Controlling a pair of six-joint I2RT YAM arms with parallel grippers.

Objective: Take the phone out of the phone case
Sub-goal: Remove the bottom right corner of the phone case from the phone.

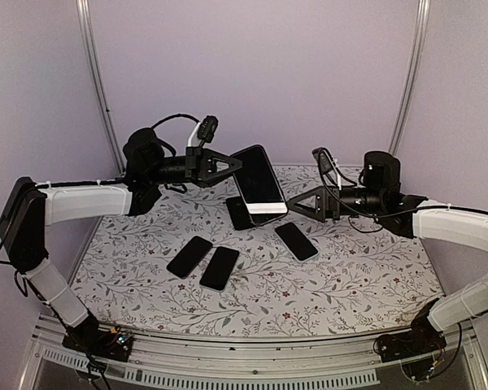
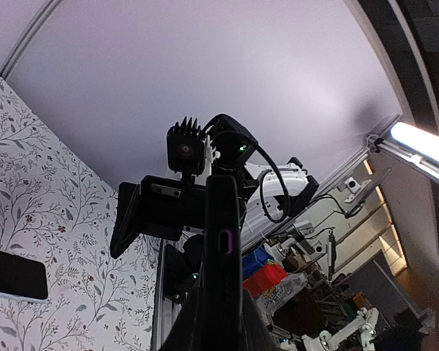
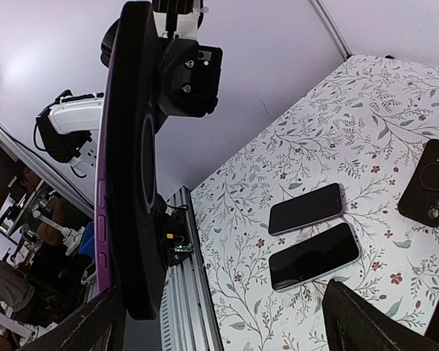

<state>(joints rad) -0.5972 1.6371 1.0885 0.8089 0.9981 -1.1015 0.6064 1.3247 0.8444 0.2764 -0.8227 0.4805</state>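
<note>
The left gripper pinches one end of the flat black-faced phone in its dark case up in the air, and the phone's long side points down to the wide-open right gripper, just beside it.

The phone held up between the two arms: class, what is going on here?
The left hand is shut on the cased phone, holding it up above the table. The right hand is open close by the phone's lower end, not gripping it. The phone looks to be still in its case. Four other phones lie flat on the table.
</note>
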